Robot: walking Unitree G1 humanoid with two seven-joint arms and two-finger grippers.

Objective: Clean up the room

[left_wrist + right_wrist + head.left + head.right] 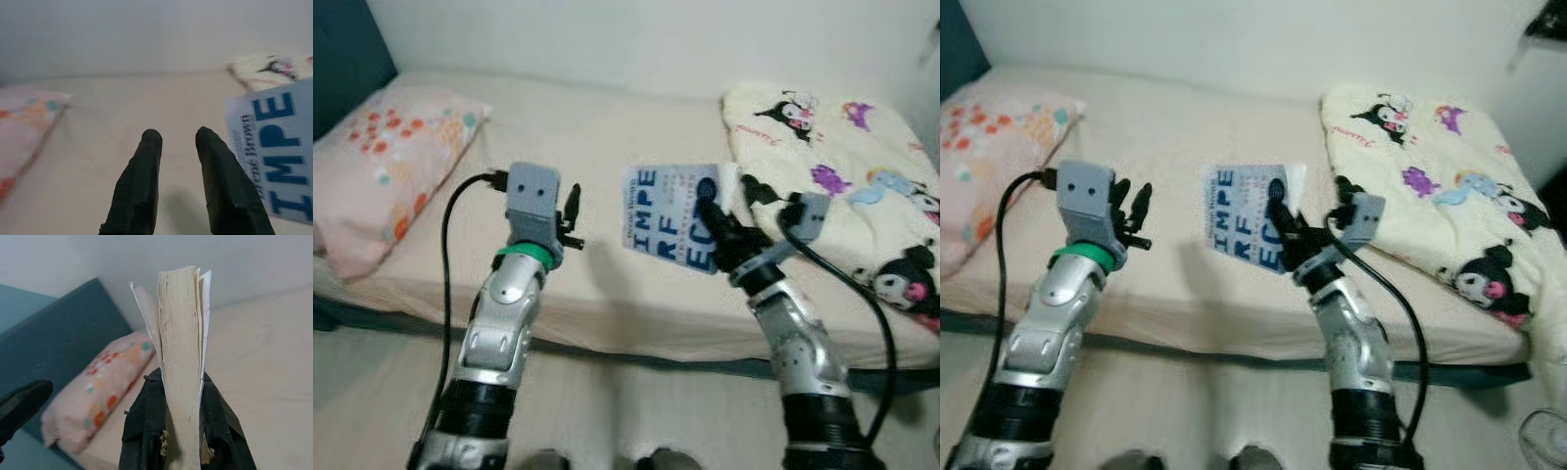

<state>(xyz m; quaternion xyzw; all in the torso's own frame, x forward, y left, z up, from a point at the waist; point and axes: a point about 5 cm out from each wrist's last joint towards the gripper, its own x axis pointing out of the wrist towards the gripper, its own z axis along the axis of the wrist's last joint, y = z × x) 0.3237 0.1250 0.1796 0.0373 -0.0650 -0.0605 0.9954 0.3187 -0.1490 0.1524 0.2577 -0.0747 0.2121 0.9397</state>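
My right gripper (710, 220) is shut on a paperback book (668, 215) with a pale blue cover and large dark blue letters, holding it up above the bed (597, 147). Seen from the right wrist, the book's yellowed page edge (180, 357) stands clamped between the two black fingers (146, 426). My left gripper (572, 217) hovers over the bed's middle, left of the book, open with nothing between its fingers (139, 186). The book's cover (274, 152) shows beside that gripper in the left wrist view.
A pink pillow (386, 166) with orange and teal dots lies at the bed's left end by a dark teal headboard (342, 59). A cream cartoon-print blanket (842, 176) is bunched on the right. The bed's front edge (626, 343) runs before me, pale floor below.
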